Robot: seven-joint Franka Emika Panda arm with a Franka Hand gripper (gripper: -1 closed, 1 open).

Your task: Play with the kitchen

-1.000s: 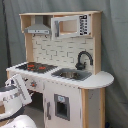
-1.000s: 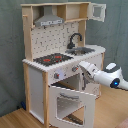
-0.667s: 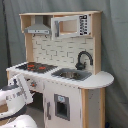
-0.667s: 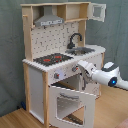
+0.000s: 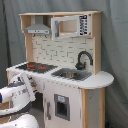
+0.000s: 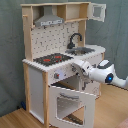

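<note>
The kitchen point(image 5: 65, 60) point(image 6: 60, 55) is a tall toy of pale wood and white panels. It has a black-red hob point(image 5: 36, 66) point(image 6: 51, 59), a grey sink point(image 5: 71, 75) point(image 6: 83, 50), a black faucet point(image 5: 83, 59) point(image 6: 75, 39) and a hood point(image 5: 38, 28) point(image 6: 50, 21). Its oven door point(image 6: 69, 102) hangs open and tilted down in the second exterior view. My gripper point(image 6: 75, 65) point(image 5: 23, 80) is at the front panel just below the hob, by the knobs point(image 6: 57, 75). The white arm point(image 6: 106, 76) reaches in from the second exterior view's right.
A grey curtain point(image 5: 114, 45) hangs behind the kitchen, which stands on a wooden floor point(image 6: 15, 119). A rounded counter end point(image 5: 100, 79) sticks out beside the sink. A small upper door point(image 6: 97, 11) stands open at the top.
The arm has moved toward the second exterior view's left, bringing my gripper closer to the front panel under the hob. The oven door stays open.
</note>
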